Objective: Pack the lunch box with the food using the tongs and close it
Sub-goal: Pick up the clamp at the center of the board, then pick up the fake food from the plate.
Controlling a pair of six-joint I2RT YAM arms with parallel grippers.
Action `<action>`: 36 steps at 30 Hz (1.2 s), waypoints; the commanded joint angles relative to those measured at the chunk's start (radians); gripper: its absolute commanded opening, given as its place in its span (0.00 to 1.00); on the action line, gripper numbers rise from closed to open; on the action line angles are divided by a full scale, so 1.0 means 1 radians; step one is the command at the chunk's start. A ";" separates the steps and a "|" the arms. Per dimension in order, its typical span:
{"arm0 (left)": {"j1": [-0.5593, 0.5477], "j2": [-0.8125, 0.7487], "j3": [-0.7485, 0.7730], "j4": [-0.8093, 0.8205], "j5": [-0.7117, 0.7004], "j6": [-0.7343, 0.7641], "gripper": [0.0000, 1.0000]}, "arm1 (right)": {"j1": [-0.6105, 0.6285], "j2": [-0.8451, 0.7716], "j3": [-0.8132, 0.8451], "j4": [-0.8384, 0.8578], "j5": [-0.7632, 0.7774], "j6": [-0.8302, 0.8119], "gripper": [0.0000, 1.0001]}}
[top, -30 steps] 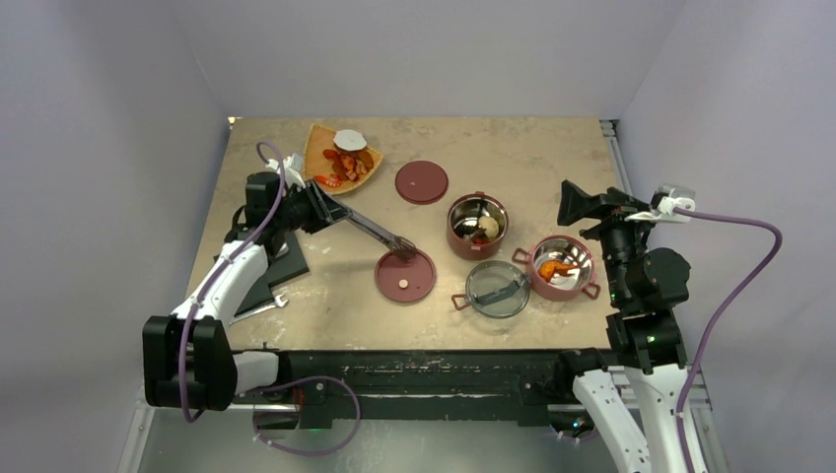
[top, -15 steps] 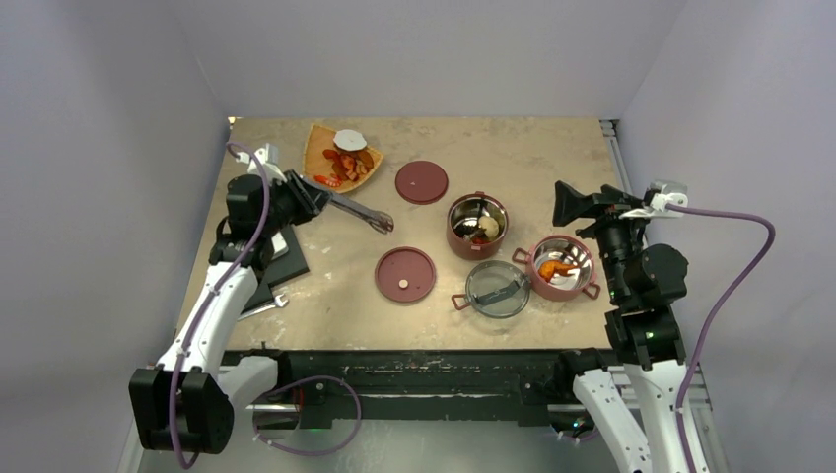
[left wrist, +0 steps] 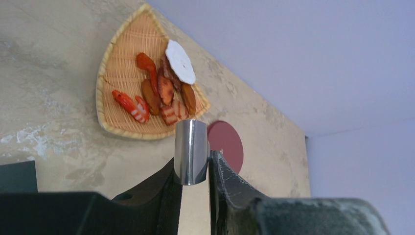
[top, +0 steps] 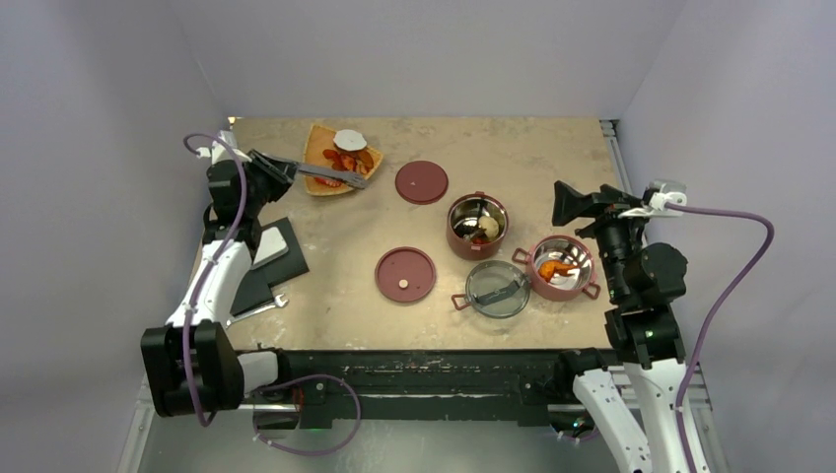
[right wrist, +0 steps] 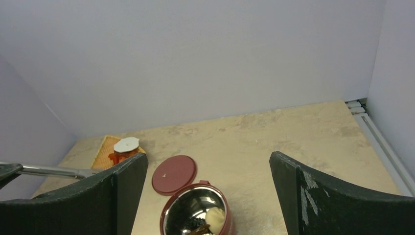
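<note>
As left jaws clamp tongs (left wrist: 191, 152), tray (left wrist: 122, 68) holds food (left wrist: 165, 90).

Pale lilac walls (top: 424, 49) enclose a mottled beige tabletop (top: 522, 148).

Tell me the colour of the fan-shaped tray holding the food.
The tray is orange-tan woven wicker, clearest in the left wrist view.

The tongs (left wrist: 191, 152) were polished metal, mirror-glossy. The tray (left wrist: 117, 73) was woven wicker, matt and ribbed. The table (top: 552, 158) looked like mottled beige stone, matt and worn. The bowls (top: 455, 239) had shiny steel insides and duller dark-red shells. The disc lids (top: 405, 274) were smooth, matt dark red. The top lid (top: 498, 288) was smoky clear plastic, glossy.
</note>
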 commanded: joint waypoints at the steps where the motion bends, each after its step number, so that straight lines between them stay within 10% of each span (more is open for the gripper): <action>1: 0.051 0.048 0.002 0.213 0.019 -0.137 0.22 | 0.000 0.010 0.025 0.020 -0.007 -0.010 0.99; 36: 0.072 0.260 -0.095 0.463 -0.202 -0.328 0.27 | 0.000 0.024 0.022 0.017 0.007 -0.013 0.99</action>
